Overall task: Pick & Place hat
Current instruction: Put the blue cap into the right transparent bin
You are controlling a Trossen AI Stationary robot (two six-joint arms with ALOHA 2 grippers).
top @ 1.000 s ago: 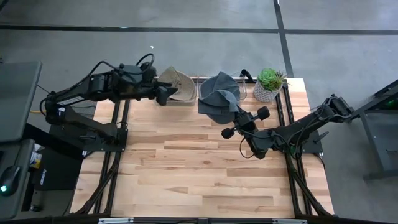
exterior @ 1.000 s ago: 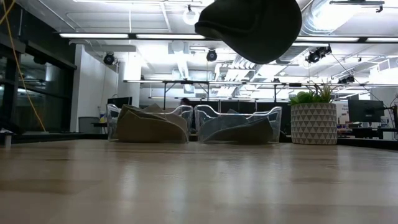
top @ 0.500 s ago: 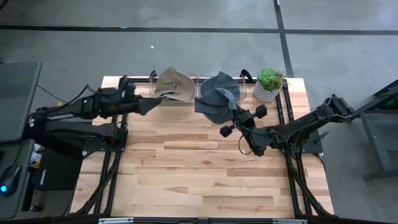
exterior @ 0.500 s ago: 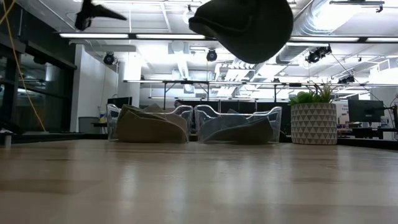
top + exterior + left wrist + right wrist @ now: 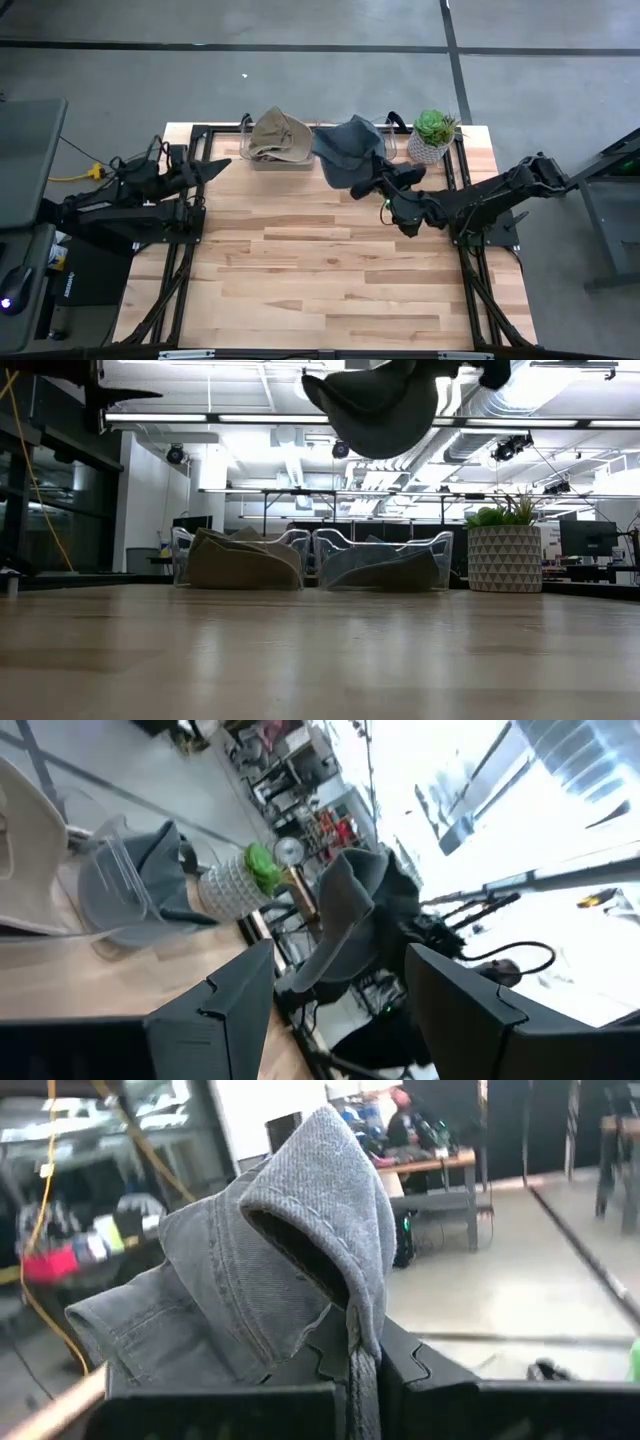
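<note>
A grey denim hat (image 5: 262, 1276) hangs high above the table in my right gripper (image 5: 362, 1372), which is shut on it near the far edge (image 5: 372, 182). In the low view the hat (image 5: 378, 402) shows well clear of the wood. A tan hat (image 5: 279, 137) lies in a clear bin (image 5: 182, 550) at the far edge. More grey cloth fills the clear bin (image 5: 440, 555) beside it. My left gripper (image 5: 340, 1020) stands open over the table's far left corner (image 5: 212, 166), with nothing between its fingers. My right gripper pinches a bunched fold of the hat's denim (image 5: 352, 1338) between its two fingers. The fingers lie about level and come from the table's right side. The hat is lifted clear of the table and bulges out beyond the fingertips, its crown crumpled.
A potted green plant (image 5: 432, 134) in a white patterned pot (image 5: 505, 558) stands at the far right corner. The near two thirds of the wooden table (image 5: 320, 290) carry nothing. Black frame rails (image 5: 190, 250) run along both sides.
My left gripper has drawn back from the tan hat's bin toward the table's left edge, sinking and rolling, its fingers staying open. My right gripper has rolled its wrist and shifted toward the far edge, and the grey hat has turned with it while staying lifted.
</note>
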